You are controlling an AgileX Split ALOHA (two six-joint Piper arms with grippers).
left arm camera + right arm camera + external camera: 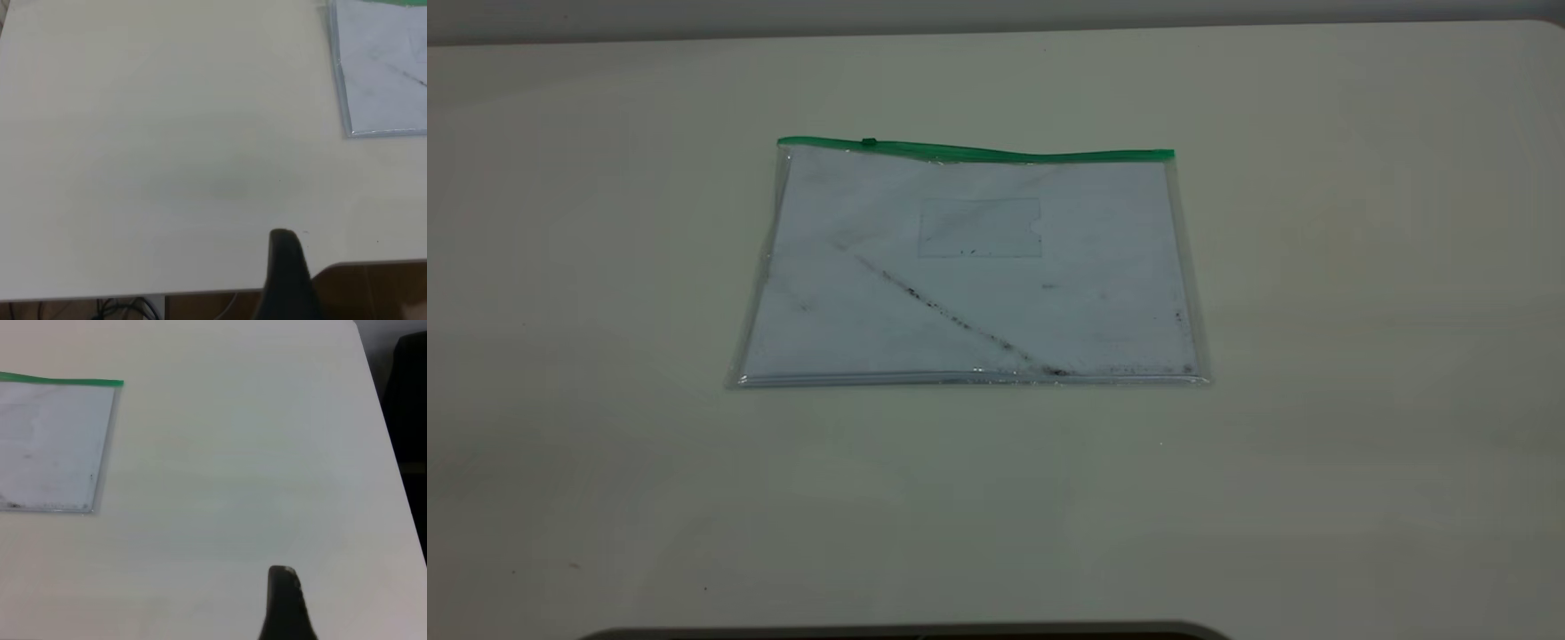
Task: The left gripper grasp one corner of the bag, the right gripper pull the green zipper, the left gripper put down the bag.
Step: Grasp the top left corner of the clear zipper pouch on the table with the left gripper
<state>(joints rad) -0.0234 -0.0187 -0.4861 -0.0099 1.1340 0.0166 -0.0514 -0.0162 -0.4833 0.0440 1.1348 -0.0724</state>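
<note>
We see the bag [969, 267] lying flat on the table [1360, 267], well apart from the left gripper [287, 267] and right gripper [285, 600]. Both hang above bare tabletop. We cannot tell either grip's opening.

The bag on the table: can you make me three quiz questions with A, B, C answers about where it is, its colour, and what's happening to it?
1. Where is the bag?
A. Flat on the table
B. Held in the air
C. On the floor

2. What colour is the zipper strip?
A. Red
B. Green
C. Yellow

3. Is a gripper touching the bag?
A. Yes, both
B. Yes, one
C. No, neither

Answers:
1 A, it lies flat on the tabletop.
2 B, a bright green strip runs along its far edge.
3 C, the left gripper and right gripper are well away from it.
</note>
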